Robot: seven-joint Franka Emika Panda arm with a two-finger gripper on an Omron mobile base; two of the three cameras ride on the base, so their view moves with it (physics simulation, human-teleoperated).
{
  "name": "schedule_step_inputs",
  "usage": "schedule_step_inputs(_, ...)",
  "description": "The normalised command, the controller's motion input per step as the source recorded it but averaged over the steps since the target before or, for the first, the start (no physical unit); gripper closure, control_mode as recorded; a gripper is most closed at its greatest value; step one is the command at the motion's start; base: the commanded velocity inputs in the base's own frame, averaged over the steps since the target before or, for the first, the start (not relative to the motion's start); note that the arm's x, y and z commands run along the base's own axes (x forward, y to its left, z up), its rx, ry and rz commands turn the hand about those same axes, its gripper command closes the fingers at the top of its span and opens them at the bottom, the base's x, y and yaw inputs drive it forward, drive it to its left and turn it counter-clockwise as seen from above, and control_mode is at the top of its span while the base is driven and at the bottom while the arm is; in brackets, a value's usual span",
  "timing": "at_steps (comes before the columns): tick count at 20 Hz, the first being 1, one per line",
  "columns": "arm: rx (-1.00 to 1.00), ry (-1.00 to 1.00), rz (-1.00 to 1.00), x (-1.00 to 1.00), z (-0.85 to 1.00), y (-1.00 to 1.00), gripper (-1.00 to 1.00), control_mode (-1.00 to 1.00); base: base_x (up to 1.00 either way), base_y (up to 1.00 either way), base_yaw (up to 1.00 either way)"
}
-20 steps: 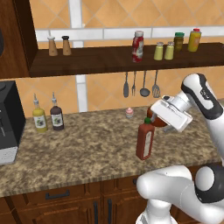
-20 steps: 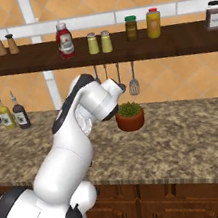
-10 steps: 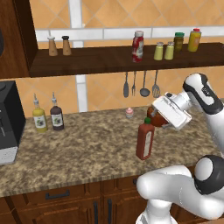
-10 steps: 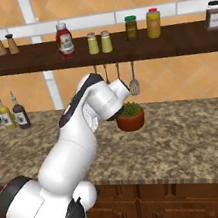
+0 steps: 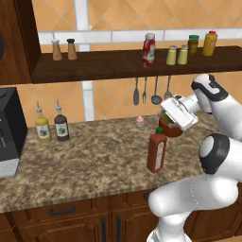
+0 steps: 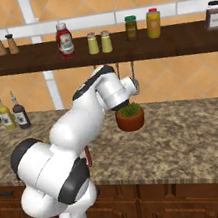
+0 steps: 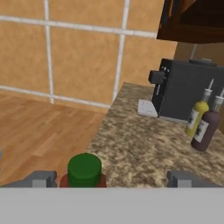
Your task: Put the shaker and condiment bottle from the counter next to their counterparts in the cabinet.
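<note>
The tall red-orange condiment bottle (image 5: 157, 152) with its green cap (image 7: 85, 167) stood upright on the speckled granite counter (image 5: 94, 160), directly below the white arm's two-finger gripper (image 7: 111, 178). The jaws were spread wide, empty, one fingertip either side of the cap. The bottle's body was cut off in the hand view; the arm hid most of it in the right base view.

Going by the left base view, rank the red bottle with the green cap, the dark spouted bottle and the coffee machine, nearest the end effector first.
1. Red bottle, just below the end effector.
2. Dark spouted bottle, far left on the counter.
3. Coffee machine, at the left edge.
</note>
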Motion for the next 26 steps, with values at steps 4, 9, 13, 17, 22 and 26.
schedule_step_inputs(4,0.00,0.00,0.00,0.04,-0.14,0.15,-1.00,-1.00,0.00,0.00,0.00)
schedule_step_inputs(9,0.00,0.00,0.01,0.00,-0.31,0.13,-1.00,-1.00,0.00,0.00,0.00)
schedule_step_inputs(13,0.00,0.00,0.01,0.00,-0.26,0.12,-1.00,-1.00,0.00,0.00,0.00)
schedule_step_inputs(17,0.00,0.00,0.01,0.00,-0.27,0.16,-1.00,-1.00,0.00,0.00,0.00)
schedule_step_inputs(22,0.00,0.00,0.00,0.00,-0.16,0.07,-1.00,-1.00,0.00,0.00,0.00)
schedule_step_inputs(26,0.00,0.00,0.01,0.00,-0.02,0.00,-1.00,-1.00,0.00,0.00,0.00)
